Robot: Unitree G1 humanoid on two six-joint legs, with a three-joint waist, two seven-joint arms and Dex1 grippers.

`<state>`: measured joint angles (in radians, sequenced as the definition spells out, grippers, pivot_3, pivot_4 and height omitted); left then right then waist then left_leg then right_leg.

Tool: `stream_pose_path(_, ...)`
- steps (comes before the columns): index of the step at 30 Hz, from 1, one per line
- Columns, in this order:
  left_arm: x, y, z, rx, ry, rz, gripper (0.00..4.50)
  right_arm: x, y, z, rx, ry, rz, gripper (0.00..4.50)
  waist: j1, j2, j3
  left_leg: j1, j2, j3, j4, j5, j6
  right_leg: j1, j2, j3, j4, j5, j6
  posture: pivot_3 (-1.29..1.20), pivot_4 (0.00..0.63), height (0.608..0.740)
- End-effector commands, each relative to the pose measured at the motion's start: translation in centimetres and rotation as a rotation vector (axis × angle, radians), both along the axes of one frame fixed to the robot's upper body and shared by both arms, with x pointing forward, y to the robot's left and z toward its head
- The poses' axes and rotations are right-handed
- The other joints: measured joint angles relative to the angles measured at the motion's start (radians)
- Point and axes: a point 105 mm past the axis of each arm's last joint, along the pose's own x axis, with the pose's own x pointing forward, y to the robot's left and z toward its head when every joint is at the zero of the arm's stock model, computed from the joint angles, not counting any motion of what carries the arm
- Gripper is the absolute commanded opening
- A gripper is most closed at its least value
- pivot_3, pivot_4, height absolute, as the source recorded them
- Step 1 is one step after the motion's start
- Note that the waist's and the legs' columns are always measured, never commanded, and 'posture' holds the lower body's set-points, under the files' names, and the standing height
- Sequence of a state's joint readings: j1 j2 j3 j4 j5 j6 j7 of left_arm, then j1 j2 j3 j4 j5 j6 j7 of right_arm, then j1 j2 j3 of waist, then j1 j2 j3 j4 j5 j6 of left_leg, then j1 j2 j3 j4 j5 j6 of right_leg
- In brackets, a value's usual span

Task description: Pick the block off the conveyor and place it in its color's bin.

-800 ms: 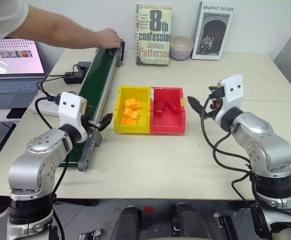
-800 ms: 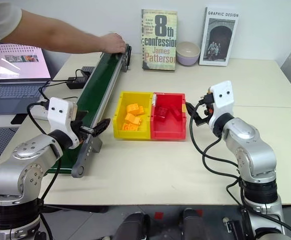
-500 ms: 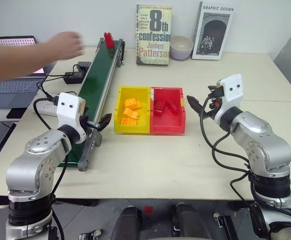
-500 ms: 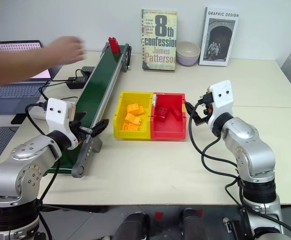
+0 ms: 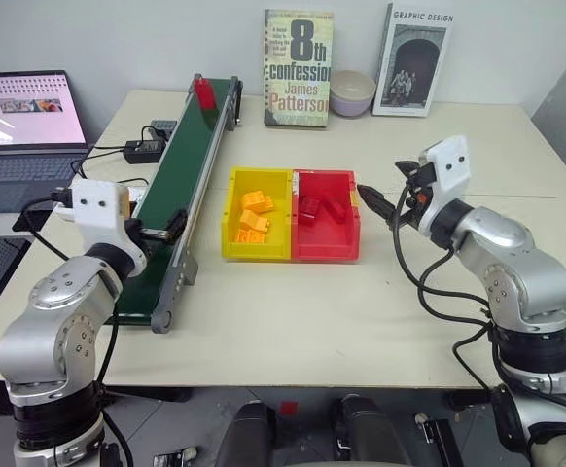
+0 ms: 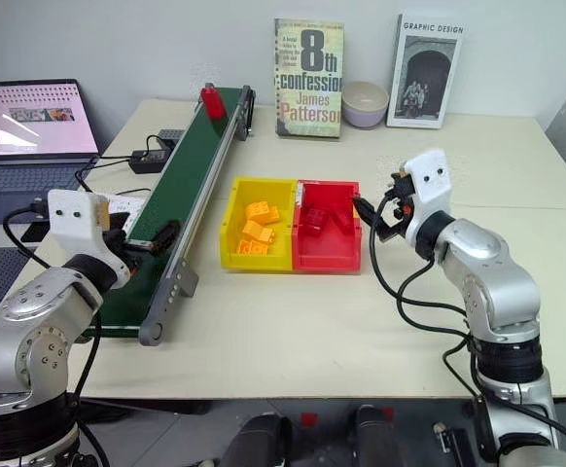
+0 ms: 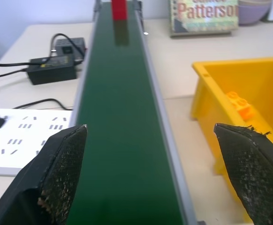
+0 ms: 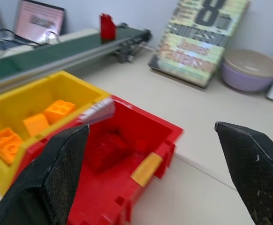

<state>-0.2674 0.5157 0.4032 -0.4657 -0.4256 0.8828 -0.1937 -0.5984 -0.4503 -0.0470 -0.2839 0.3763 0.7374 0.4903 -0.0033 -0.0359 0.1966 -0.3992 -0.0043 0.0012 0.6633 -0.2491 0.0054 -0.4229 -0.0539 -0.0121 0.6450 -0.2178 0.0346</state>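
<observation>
Red toy brick is standing on the dark green conveyor belt at its far end, toward 11 o'clock of the red bin. Left gripper, fingers spread apart, is hovering over the belt's near end; right gripper, fingers likewise apart, is hanging at 3 o'clock of the red bin.

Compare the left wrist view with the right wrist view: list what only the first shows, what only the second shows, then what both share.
Only the left wrist view: the black power adapter with its cables and the white power strip beside the conveyor.

Only the right wrist view: the red bin with red bricks inside and the laptop.

Both: the red block standing at the belt's far end, the yellow bin holding orange bricks, the paperback book, the lavender bowl, and a pair of wide-open black fingers.
</observation>
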Motion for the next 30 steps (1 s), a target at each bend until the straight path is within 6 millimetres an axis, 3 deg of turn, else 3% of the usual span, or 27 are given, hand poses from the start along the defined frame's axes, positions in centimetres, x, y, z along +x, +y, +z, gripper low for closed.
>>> stream_pose_path(1,-0.3,0.8,1.9,0.008,-0.104,0.062,4.50,-0.9,1.6,2.2,0.018,-0.072,0.165,4.50,0.000,0.000,0.000,0.000,0.000,0.000,0.000,0.000,0.000,0.000,0.000,0.000,0.000,0.000,0.000,0.00,0.150,0.740)
stream_pose_path(7,-0.1,1.1,1.2,-0.011,-0.122,0.105,4.50,-3.5,4.4,3.0,0.027,-0.083,0.462,4.50,0.000,0.000,0.000,0.000,0.000,0.000,0.000,0.000,0.000,0.000,0.000,0.000,0.000,0.000,0.000,0.00,0.150,0.740)
stream_pose_path(13,0.0,0.9,1.0,-0.032,-0.133,0.109,4.50,-4.8,5.5,2.8,0.041,-0.070,0.563,4.50,0.001,0.000,0.000,0.000,0.000,-0.001,0.000,0.000,0.000,0.000,-0.001,0.000,0.000,0.000,0.000,0.00,0.150,0.740)
stream_pose_path(30,1.0,0.6,0.1,-0.035,-0.107,0.095,4.50,-5.3,5.8,3.0,0.042,-0.083,0.569,4.50,0.001,0.000,0.000,0.000,0.000,-0.001,0.000,0.000,0.000,0.000,-0.001,0.000,0.000,0.000,0.000,0.00,0.150,0.740)
